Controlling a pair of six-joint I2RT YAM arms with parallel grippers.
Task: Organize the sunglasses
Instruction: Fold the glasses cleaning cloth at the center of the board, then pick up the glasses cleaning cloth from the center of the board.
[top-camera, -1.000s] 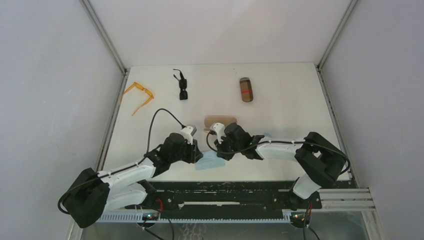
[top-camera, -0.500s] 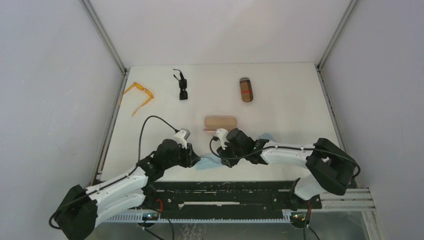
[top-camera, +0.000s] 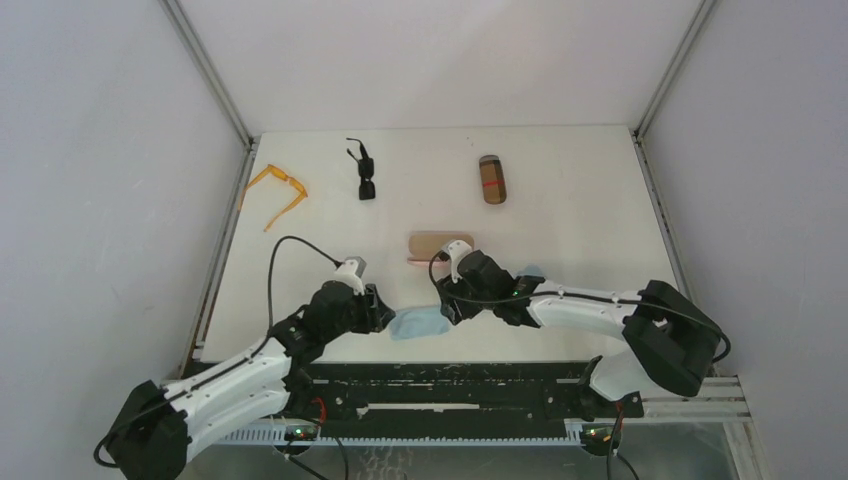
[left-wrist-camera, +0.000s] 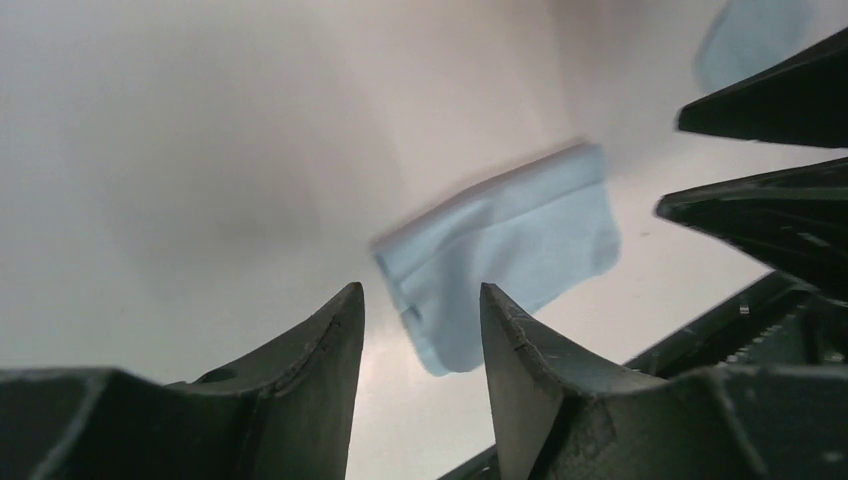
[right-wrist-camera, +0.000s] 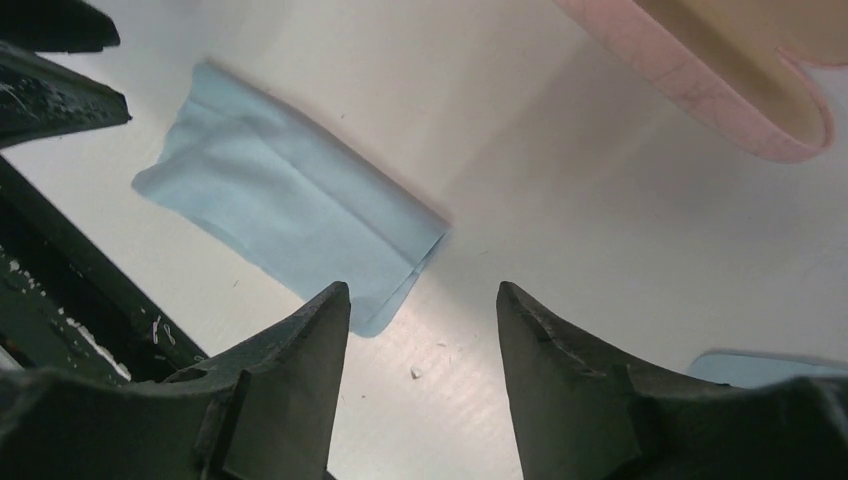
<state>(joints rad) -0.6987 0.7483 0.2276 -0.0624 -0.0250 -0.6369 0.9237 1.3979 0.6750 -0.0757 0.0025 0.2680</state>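
Two pairs of sunglasses lie well away from both arms, up toward the far edge of the desk (top-camera: 600, 210). The orange sunglasses (top-camera: 277, 190) sit close to the left edge near the far left corner, with their arms spread open. The black sunglasses (top-camera: 365, 172) lie a little to the right of them, apart from them and nearer the far edge. Neither pair is touched by anything.

Both arms are bent low over the near edge, facing each other across a folded light-blue cloth (top-camera: 418, 322) that lies flat on the desk between them. The left fingers (left-wrist-camera: 520, 350) stand apart with nothing clamped; from the left wrist the cloth's near corner shows in the gap between them, but it rests on the desk. The right fingers (right-wrist-camera: 310, 340) are spread as well and hold nothing; the other end of the cloth lies just beside one fingertip.

A pink case (top-camera: 440, 246) lies around the middle of the desk, just beyond the right wrist. From that wrist its pink rim and tan inside can be seen. A brown case (top-camera: 492, 179) lies farther back, right of the middle and well apart from the black pair. A second blue cloth (top-camera: 530, 272) peeks out from behind the right arm, mostly hidden by it.
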